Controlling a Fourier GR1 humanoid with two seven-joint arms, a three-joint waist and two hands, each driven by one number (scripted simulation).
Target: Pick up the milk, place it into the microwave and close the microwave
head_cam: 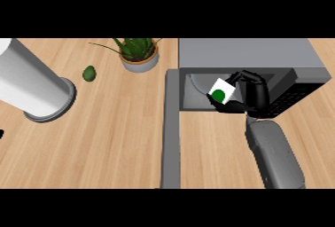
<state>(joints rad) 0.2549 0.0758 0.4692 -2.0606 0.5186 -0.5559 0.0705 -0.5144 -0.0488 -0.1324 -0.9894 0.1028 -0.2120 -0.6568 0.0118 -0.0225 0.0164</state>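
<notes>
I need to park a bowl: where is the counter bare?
Widest bare patch: between the white cylinder and the open microwave door, below the avocado and plant. Crowded: the microwave mouth, where the right hand holds the milk.

Our right hand (254,95) curls round the milk (222,91) at the microwave (262,55) mouth, approx 2 o'clock; carton tilted. Microwave door (171,133) open, running toward 6. Potted plant (138,57) at 12, green fruit (89,73) & white cylinder (33,84) approx 10.

The single head view looks steeply down onto the counter (111,146) and microwave (248,53).
</notes>
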